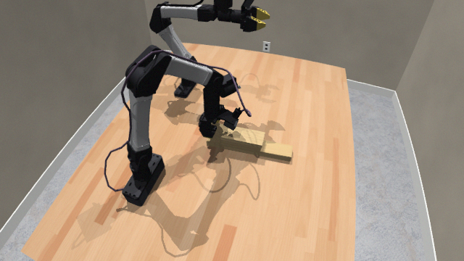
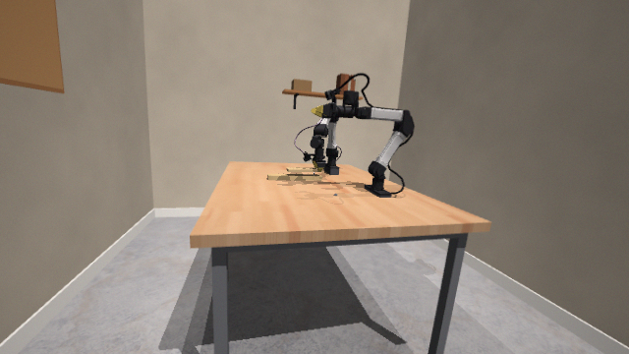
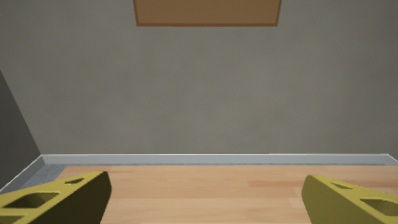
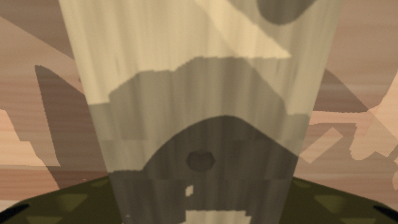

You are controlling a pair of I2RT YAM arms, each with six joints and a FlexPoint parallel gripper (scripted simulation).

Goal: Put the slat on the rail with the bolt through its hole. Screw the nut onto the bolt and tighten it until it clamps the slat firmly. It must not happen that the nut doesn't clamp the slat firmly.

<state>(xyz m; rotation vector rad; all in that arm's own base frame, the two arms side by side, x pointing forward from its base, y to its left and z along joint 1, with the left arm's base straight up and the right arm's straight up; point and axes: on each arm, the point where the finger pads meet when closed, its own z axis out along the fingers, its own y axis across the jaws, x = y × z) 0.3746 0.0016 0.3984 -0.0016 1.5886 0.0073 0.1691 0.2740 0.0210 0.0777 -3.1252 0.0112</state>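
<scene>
The slat (image 1: 250,136) (image 2: 299,169) (image 4: 130,45) is pale wood and looks raised above the rail (image 1: 278,149) (image 2: 280,177), which lies on the table. My right gripper (image 4: 200,182) appears shut on the slat's side edges, near a dark round hole (image 4: 200,160); its fingers are mostly hidden in the top view. My left gripper (image 1: 267,20) (image 2: 313,111) (image 3: 205,181) is open and empty, high above the table. A tiny dark thing, perhaps the nut (image 2: 335,195), lies on the table near the left arm's base. I cannot make out the bolt.
The table (image 1: 308,203) (image 2: 246,216) carries both arm bases, the right one (image 1: 143,181) and the left one (image 1: 185,88) (image 2: 378,191). The right arm's cable hangs in a loop beside its base. A wall shelf (image 2: 319,93) is in the background.
</scene>
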